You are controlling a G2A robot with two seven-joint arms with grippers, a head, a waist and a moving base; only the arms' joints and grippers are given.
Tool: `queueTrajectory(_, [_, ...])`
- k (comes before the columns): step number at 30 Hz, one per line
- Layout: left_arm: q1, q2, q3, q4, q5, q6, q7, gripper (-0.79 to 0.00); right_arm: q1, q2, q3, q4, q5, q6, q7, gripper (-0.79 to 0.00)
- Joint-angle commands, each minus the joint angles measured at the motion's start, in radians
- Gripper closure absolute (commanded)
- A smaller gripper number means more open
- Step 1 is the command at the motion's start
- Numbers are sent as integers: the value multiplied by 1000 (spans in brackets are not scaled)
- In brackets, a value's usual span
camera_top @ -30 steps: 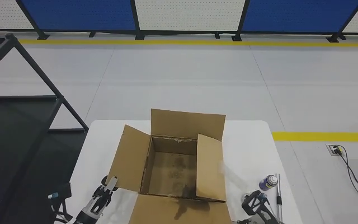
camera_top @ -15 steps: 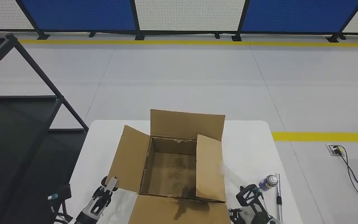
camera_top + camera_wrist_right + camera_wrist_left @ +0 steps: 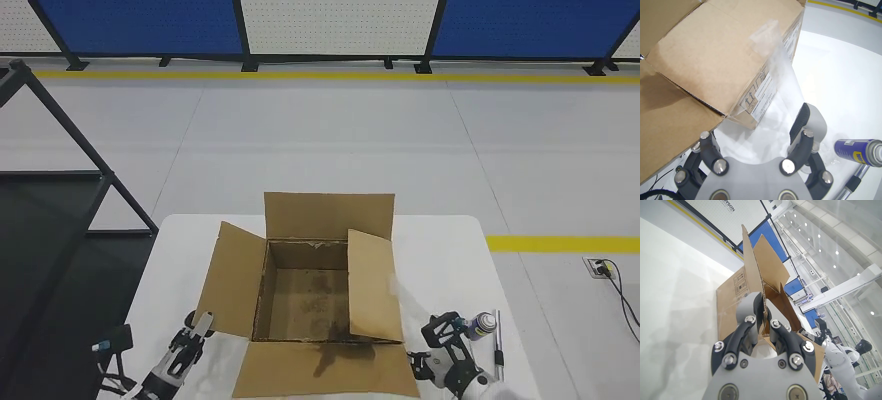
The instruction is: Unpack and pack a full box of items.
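The left tool (image 3: 763, 311), lower left in the top view, pinches a flap of the open brown cardboard box (image 3: 305, 300), while the right tool (image 3: 757, 123) gapes wide beside a blue spray can (image 3: 855, 151).

Cardboard box (image 3: 305, 305) — upright, flaps open; blue can (image 3: 483, 323) near.

We see the left hand (image 3: 762, 308) and right hand (image 3: 755, 123) built alike: pale grey plates, black links, silver screws, grey fingers (image 3: 817, 122) with ribbed black pads (image 3: 799, 119).
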Motion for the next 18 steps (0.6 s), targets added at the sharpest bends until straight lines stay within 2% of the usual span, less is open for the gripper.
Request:
queueTrajectory(1, [1,0,-1,0,-2,-2,0,0,12,-1,-8,7,-8,13,9,-785])
queueTrajectory(5, [3,1,-3,-1,-7,-5,-3,-34,35,-3,-18,22,-31,40,39,-785])
queueTrajectory(6, [3,1,-4,0,-10,-5,-3,-74,37,-4,-18,24,-32,42,45,-785])
queueTrajectory(7, [3,1,-4,-1,-13,-5,-3,-197,38,-3,-15,24,-32,42,49,-785])
queueTrajectory(8, [2,1,-5,-1,-16,-5,-4,-286,36,-3,-10,22,-31,41,52,-785])
queueTrajectory(10, [1,2,-7,-2,-21,-3,-6,-372,25,-1,6,13,-30,36,57,-785])
queueTrajectory(11, [0,2,-9,-3,-26,0,-6,-443,16,0,15,5,-31,31,61,-785])
queueTrajectory(12, [-2,2,-11,-5,-29,2,-6,-680,6,2,25,-3,-34,26,65,-785])
queueTrajectory(13, [-3,2,-13,-7,-34,2,-4,-782,-5,3,37,-12,-36,20,69,-785])
queueTrajectory(17, [-6,3,-22,-14,-51,3,-4,-782,-47,10,88,-46,-28,-11,91,-785])
queueTrajectory(18, [-8,3,-24,-15,-54,6,-5,-760,-56,11,102,-52,-23,-18,95,-785])
